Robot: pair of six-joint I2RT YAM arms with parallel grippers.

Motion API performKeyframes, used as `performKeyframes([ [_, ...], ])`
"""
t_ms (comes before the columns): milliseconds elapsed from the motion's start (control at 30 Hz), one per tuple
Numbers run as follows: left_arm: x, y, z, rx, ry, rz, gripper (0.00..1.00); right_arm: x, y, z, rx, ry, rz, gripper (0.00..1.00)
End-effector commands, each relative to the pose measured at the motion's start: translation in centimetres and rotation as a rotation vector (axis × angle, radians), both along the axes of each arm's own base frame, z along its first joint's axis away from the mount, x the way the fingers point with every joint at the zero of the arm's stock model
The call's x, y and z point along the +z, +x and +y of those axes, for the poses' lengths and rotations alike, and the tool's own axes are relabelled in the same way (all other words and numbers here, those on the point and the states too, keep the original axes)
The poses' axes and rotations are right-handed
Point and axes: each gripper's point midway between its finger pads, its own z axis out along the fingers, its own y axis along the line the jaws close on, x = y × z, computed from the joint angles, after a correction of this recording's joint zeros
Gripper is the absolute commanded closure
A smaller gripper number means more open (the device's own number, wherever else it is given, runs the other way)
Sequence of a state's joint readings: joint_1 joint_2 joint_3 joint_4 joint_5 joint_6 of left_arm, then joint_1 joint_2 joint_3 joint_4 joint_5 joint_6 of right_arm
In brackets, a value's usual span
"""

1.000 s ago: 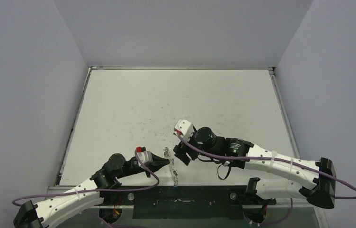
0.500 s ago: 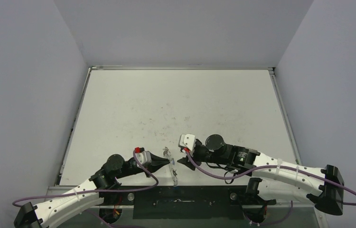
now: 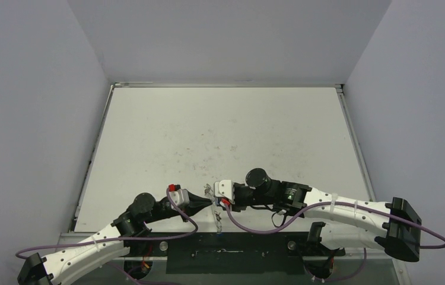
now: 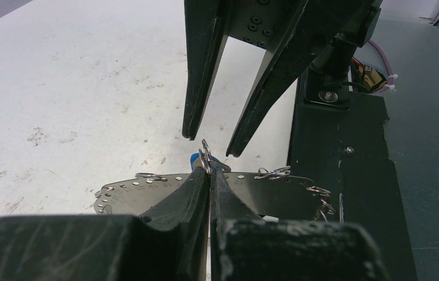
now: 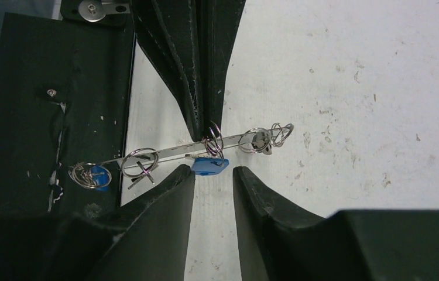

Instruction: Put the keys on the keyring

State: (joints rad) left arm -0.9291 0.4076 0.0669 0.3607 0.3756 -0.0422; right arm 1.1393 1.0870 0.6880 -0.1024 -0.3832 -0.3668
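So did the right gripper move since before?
Yes. The right gripper slid left and toward the near edge of the table, closing in on the left gripper, which pinches the keyring.

- My left gripper (image 4: 210, 175) has its jaws pressed together on a small loop of the keyring (image 5: 170, 153), so nothing can come in from that side.
- The right gripper (image 5: 213, 171) faces it nose to nose, with its jaws apart. The loop and a blue key (image 5: 208, 165) sit at the mouth of that gap, leaving a sliver of room on either side.
- The keyring stands on edge across the path, with more loops sticking out along it.
- The black base plate (image 5: 47, 88) lies under the keyring's near end and hems that side in.
- The widest passage I see is over the white table (image 3: 220, 130) beyond both grippers, bounded by the side walls (image 3: 30, 119).
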Motion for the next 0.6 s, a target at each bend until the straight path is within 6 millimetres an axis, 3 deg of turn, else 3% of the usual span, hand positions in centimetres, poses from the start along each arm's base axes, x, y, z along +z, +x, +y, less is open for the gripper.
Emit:
performKeyframes([
  [0,1.99,-0.45,-0.25,-0.027,-0.061,-0.033,1.00,3.72,0.36,2.10,0.052,0.111,-0.070,0.73],
  [233,2.00,-0.48,-0.23,-0.027,-0.061,-0.032,1.00,4.01,0.81,2.45,0.038,0.107,-0.073,0.74],
  [433,2.07,-0.48,-0.21,-0.027,-0.064,-0.034,1.00,3.94,0.77,2.59,0.049,0.101,-0.074,0.83],
  [567,1.96,-0.50,-0.20,-0.028,-0.063,-0.033,1.00,3.34,0.67,2.39,0.055,0.075,-0.070,0.84],
])
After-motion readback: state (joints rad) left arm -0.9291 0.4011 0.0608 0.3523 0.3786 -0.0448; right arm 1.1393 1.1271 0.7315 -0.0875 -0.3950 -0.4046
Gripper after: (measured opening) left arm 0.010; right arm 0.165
